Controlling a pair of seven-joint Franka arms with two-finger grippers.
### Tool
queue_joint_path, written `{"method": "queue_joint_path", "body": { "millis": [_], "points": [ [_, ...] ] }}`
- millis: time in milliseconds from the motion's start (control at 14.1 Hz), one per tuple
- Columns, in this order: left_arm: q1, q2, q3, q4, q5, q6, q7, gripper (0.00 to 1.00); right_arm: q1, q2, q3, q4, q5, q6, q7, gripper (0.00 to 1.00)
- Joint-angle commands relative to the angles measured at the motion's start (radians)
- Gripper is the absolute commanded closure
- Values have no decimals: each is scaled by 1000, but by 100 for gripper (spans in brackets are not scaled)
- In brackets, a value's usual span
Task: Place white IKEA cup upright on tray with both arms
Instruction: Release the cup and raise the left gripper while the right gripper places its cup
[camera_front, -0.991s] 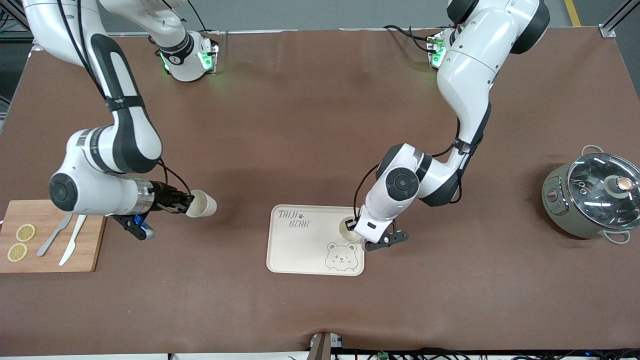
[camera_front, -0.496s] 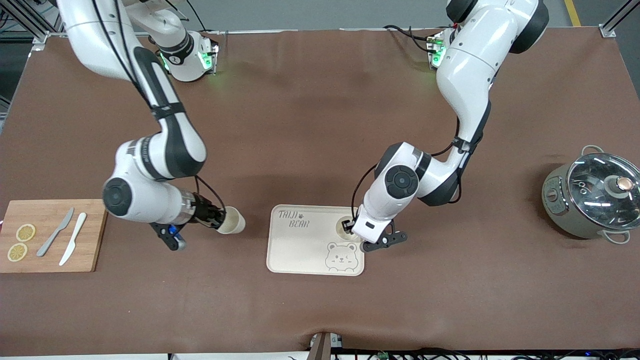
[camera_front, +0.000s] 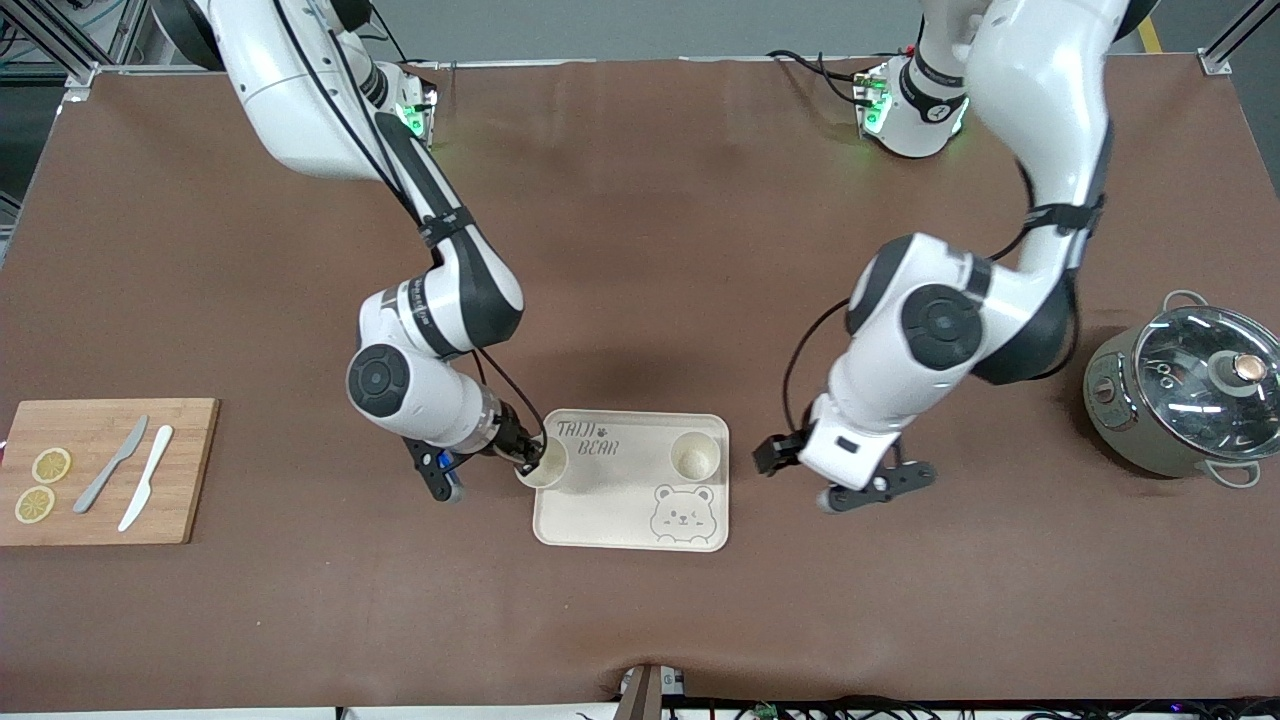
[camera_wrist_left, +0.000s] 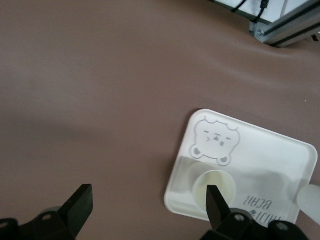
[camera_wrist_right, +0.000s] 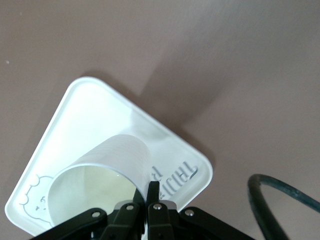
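The cream tray with the bear drawing lies in the middle of the table. One white cup stands upright on it, at the corner toward the left arm's end. My left gripper is open and empty just off that end of the tray. In the left wrist view the left gripper shows the tray and that cup below. My right gripper is shut on the rim of a second white cup over the tray's corner toward the right arm's end. The right wrist view shows the right gripper, that cup and the tray.
A wooden cutting board with two lemon slices and two knives lies at the right arm's end. A grey pot with a glass lid stands at the left arm's end.
My right arm has carried its cup from near the cutting board to the tray's corner. My left gripper has let go of the cup on the tray and drawn back off the tray.
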Motion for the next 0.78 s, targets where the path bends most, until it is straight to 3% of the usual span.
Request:
{"method": "queue_joint_path", "body": {
  "millis": [0, 212, 283, 425, 708],
  "points": [
    [51, -79, -1, -38, 11, -111, 99, 0, 22, 47, -6, 38, 16, 3, 33, 100],
    [112, -129, -1, -38, 11, -192, 159, 0, 34, 74, -6, 35, 15, 5, 33, 100],
    [129, -149, -1, -38, 11, -206, 173, 0, 37, 79, -6, 35, 15, 5, 33, 94],
    [161, -181, -1, -38, 11, -237, 231, 0, 39, 80, -7, 33, 9, 5, 33, 0],
    [236, -247, -1, -36, 11, -369, 325, 0, 36, 62, -7, 49, -10, -7, 24, 0]
  ]
}}
